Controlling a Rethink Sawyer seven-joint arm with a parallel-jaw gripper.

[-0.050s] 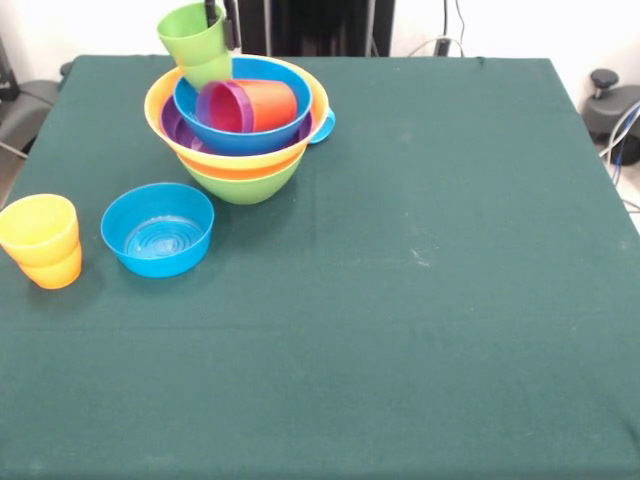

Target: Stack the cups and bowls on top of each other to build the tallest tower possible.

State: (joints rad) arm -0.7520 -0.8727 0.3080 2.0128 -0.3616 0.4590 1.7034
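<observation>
Glossy plastic green cup: light, slick, I pinch rim; gripper fingers clamped on its wall.

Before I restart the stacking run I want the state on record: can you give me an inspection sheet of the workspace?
Surface: green cloth table, bare on its right half.
Job's things: tower of nested bowls on a lime green bowl; purple and orange cups lying inside; green cup tilted over the rim; blue bowl and yellow cup apart.
Clutter: nothing seen.
Grippers: gripper at the green cup, state unclear.
Cables: cables off the right edge.
Surroundings: dark equipment beside the table.
</observation>
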